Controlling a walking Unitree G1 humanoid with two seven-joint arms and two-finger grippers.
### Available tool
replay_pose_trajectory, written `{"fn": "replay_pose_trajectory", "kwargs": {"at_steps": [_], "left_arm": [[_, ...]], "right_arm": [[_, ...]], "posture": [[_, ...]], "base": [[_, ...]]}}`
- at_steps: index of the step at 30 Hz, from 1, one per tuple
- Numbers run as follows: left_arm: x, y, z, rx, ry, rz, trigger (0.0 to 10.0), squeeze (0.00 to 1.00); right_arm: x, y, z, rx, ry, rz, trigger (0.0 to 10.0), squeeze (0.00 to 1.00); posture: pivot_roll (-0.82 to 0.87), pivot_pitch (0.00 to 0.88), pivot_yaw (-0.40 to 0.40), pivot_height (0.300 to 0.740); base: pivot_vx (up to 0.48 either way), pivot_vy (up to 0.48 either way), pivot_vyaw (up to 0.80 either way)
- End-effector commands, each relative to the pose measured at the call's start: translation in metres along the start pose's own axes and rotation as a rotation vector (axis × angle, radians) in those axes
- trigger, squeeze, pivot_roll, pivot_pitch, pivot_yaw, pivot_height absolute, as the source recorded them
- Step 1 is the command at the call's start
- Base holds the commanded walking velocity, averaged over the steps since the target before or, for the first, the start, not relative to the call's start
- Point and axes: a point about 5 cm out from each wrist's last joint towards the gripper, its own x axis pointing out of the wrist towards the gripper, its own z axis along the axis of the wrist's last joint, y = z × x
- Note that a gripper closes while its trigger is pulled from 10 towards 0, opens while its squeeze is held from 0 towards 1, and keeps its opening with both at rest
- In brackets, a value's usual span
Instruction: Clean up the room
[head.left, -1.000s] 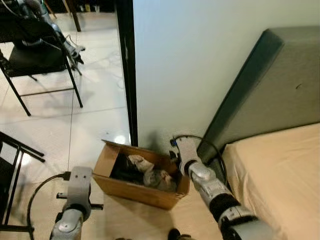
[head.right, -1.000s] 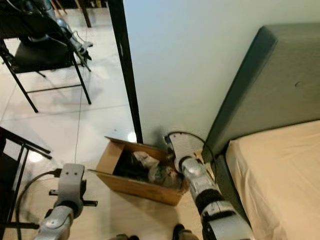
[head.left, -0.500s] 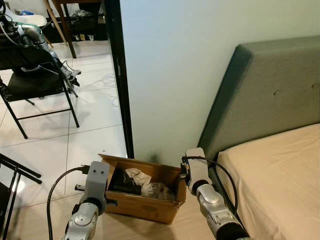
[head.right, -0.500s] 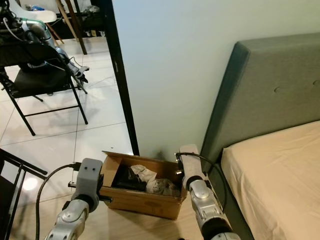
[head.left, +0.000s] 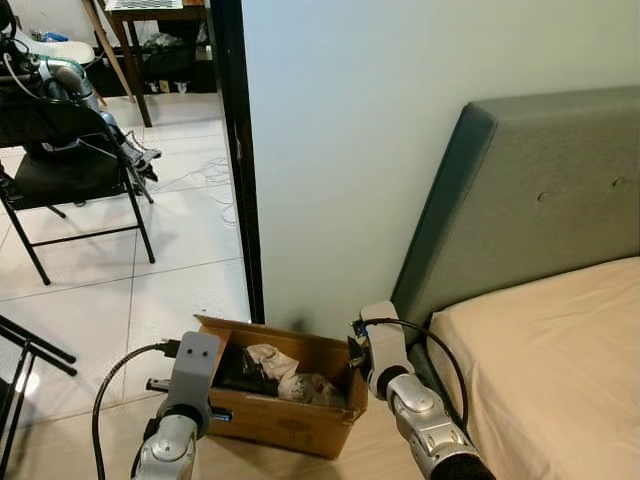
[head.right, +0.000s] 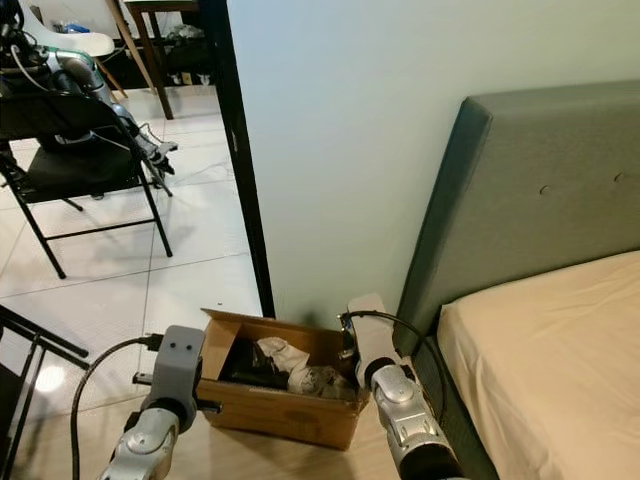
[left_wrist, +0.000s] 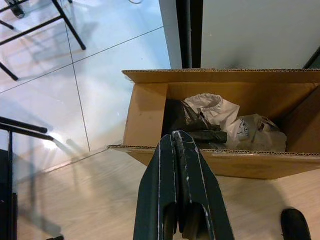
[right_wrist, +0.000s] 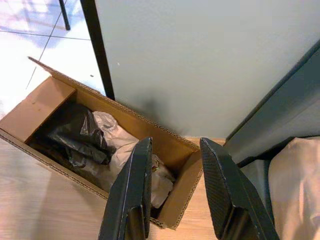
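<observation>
Cardboard box (head.left: 285, 420): open-topped, on the wood-look floor (left_wrist: 90, 200) at the foot of the pale wall (head.left: 380, 120), between the two end effectors.
Box contents: crumpled pale paper (left_wrist: 210, 107) and a dark plastic bag (right_wrist: 75, 137), both inside the box (the paper lies toward the right end effector's side, the bag toward the left end effector's side).
Left end effector (left_wrist: 178, 150): fingers (left_wrist: 165, 190) pressed together with nothing between them; tips just over the near rim of the box, at its flap end.
Right end effector (right_wrist: 175, 147): fingers (right_wrist: 132, 192) spread well apart, nothing held; poised above the box end nearest the bed, tips over the paper and the box's end wall.
Bed headboard (head.left: 530, 210): grey, padded, just beyond the right end effector, upright against the wall.
Mattress (head.left: 560, 370): beige, on the outer side of the right end effector.
Door frame (head.left: 235, 150): black, straight ahead of the left end effector, beyond the box.
Tiled floor (head.left: 100, 270): white, glossy, past the door frame.
Folding chair (head.left: 70, 170): black, well apart from the left end effector, out on the tiles.
</observation>
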Motion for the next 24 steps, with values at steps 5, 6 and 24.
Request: {"fn": "replay_pose_trajectory", "kwargs": {"at_steps": [5, 6, 24], "left_arm": [[-0.006, 0.007, -0.004, -0.003, -0.002, 0.064, 10.0, 0.00], [-0.006, 0.007, -0.004, -0.003, -0.002, 0.064, 10.0, 0.00], [-0.008, 0.038, 0.008, -0.094, -0.091, 0.201, 10.0, 0.00]], "right_arm": [[0.002, -0.001, -0.002, 0.014, 0.029, 0.019, 10.0, 0.00], [0.002, -0.001, -0.002, 0.014, 0.029, 0.019, 10.0, 0.00], [-0.002, -0.015, -0.002, 0.099, -0.008, -0.058, 10.0, 0.00]], "posture": [[0.02, 0.087, -0.098, 0.740], [0.02, 0.087, -0.098, 0.740], [0.01, 0.116, -0.053, 0.740]], "base": [[0.000, 0.000, 0.00], [0.000, 0.000, 0.00], [0.000, 0.000, -0.04]]}}
